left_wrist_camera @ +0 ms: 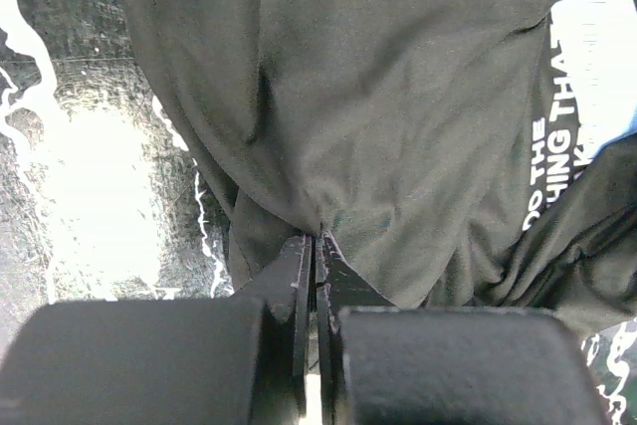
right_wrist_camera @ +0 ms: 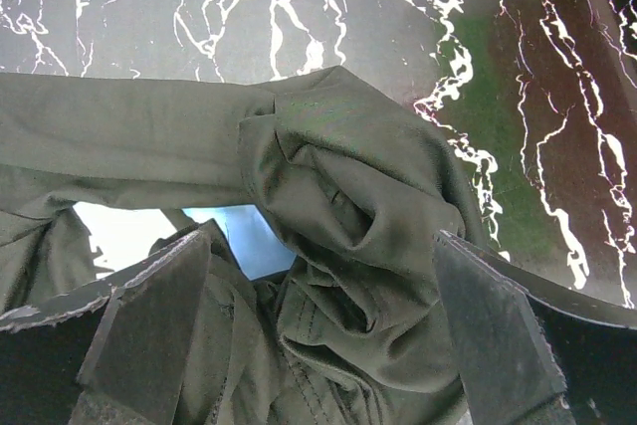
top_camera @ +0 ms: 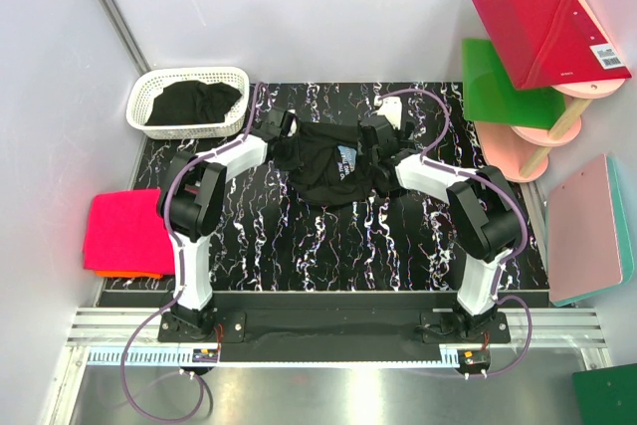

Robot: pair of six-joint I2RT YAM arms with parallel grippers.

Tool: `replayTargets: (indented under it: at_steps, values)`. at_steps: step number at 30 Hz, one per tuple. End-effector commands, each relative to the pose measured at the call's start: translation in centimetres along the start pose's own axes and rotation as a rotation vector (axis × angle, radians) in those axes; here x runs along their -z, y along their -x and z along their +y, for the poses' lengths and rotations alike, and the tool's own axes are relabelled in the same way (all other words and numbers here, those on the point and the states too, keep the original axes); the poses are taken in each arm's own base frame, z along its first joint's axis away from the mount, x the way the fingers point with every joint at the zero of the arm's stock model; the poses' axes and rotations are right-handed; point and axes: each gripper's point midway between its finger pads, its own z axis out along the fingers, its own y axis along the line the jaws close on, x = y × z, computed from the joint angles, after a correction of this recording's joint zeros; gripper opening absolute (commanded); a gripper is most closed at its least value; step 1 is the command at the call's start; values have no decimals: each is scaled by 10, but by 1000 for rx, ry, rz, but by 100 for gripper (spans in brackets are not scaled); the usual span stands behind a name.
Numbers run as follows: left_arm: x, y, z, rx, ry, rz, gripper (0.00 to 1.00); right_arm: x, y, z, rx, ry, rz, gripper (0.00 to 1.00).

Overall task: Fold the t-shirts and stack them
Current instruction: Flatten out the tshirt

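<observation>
1. The step in hand appeared to be the first one for this garment: getting the crumpled black t-shirt (top_camera: 323, 168) gripped at two sides so it could be spread flat before any fold.
2. The black t-shirt lay bunched in the middle of the desk (top_camera: 299, 246), between the two hands, with its pale print partly showing.
3. The left hand (left_wrist_camera: 317, 242) was closed tight, pinching a fold of cloth at the shirt's left side.
4. The right hand (right_wrist_camera: 318, 246) stood wide open and held nothing. A rolled lump of the shirt's right side lay between its fingers (right_wrist_camera: 149, 316); whether they touched the cloth could not be told.
5. The next move probably called for the right hand to close on that lump, then for both hands to lift and draw apart.
6. The bunched layers looked thick there, so a grip might have caught several at once and left the shirt twisted.
7. Another dark t-shirt (top_camera: 194, 102) sat in the white basket (top_camera: 189, 74) at the far left.
8. A folded pink t-shirt (top_camera: 129, 231) lay on an orange t-shirt (top_camera: 134, 274) at the desk's left edge, likely the stack.
</observation>
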Motion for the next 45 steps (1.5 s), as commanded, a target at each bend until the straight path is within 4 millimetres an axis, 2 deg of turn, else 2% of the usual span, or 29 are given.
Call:
replayTargets:
  at_steps: [1, 2, 4, 5, 6, 7, 9, 10, 13, 15, 17, 23, 26, 31, 33, 38, 39, 40, 43, 44, 45]
  values:
    - [27, 31, -8, -19, 6, -118, 0, 0, 15, 5, -26, 14, -23, 100]
    - [41, 39, -9, -24, 14, -154, 0, 0, 14, 5, -25, 16, -19, 100]
    - [56, 50, 0, -26, 62, -207, 0, 2, 16, 7, -32, 31, -21, 100]
    - [75, 61, -2, -26, 56, -255, 0, 2, 17, 8, -39, 38, -19, 100]
    - [85, 69, -1, -27, 63, -287, 0, 4, 18, 9, -46, 50, -20, 100]
    - [105, 81, -7, -35, 48, -341, 0, 5, 19, 13, -52, 79, -15, 100]
    - [128, 97, -11, -38, 34, -410, 0, 8, 23, 18, -65, 146, -7, 98]
    - [146, 108, -17, -47, 11, -463, 0, 11, 22, 32, -68, 236, 11, 97]
    - [175, 123, -24, -57, -10, -533, 0, 12, 27, 46, -99, 351, 34, 97]
    - [186, 129, -26, -63, -9, -549, 0, 7, 27, 45, -119, 365, 66, 97]
    - [189, 127, -21, -61, 16, -538, 0, 6, 25, 47, -139, 401, 100, 98]
    - [192, 116, 3, -20, 83, -541, 0, 6, 37, 46, -161, 430, 88, 100]
    - [195, 114, 9, -9, 85, -542, 0, 3, 45, 50, -164, 440, 74, 100]
    - [195, 111, 12, -10, 92, -534, 0, -11, 47, 71, -164, 496, 89, 98]
    - [193, 109, 14, -12, 94, -526, 0, -21, 43, 80, -152, 511, 110, 97]
    - [186, 109, 13, -15, 85, -507, 0, -41, 13, 92, -96, 504, 242, 90]
    - [185, 109, 13, -14, 85, -506, 0, -47, 13, 96, -92, 502, 251, 88]
    - [183, 109, 14, -12, 87, -500, 0, -48, 4, 94, -79, 489, 290, 85]
    - [178, 107, 16, -10, 89, -488, 0, -52, -4, 96, -69, 480, 331, 66]
    - [177, 106, 16, -8, 92, -484, 0, -52, -2, 97, -71, 481, 331, 42]
    - [175, 106, 18, -6, 97, -479, 0, -51, 0, 96, -70, 480, 330, 25]
